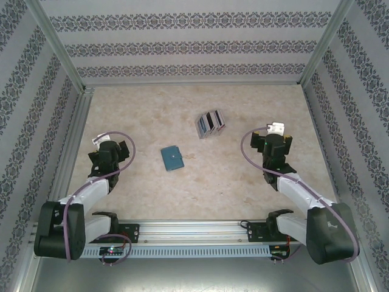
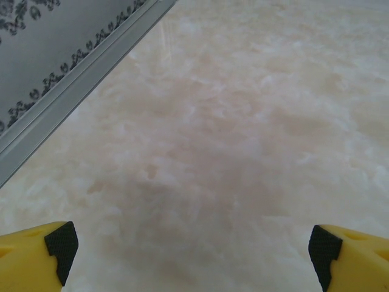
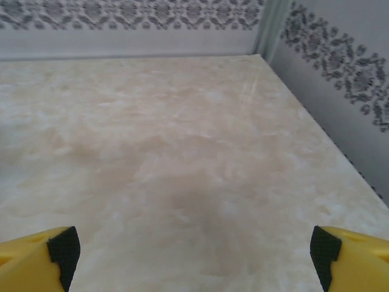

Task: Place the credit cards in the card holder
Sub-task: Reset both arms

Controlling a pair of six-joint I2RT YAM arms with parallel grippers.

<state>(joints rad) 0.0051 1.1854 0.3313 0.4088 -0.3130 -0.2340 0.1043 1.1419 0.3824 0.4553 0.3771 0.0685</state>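
Two grippers empty, fingers spread wide: left gripper (image 2: 194, 255), right gripper (image 3: 194, 252) | cards (image 1: 209, 125) fanned just beyond holder (image 1: 172, 158), not touching | step: reach cards; lift one by its edge, other gripper pinning holder.

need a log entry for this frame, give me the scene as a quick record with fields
card holder: teal, flat on the table, near centre
credit cards: overlapping bunch, farther back and right of the card holder, not touching it
left hand: open, empty, left of the card holder
right hand: open, empty, right of the credit cards
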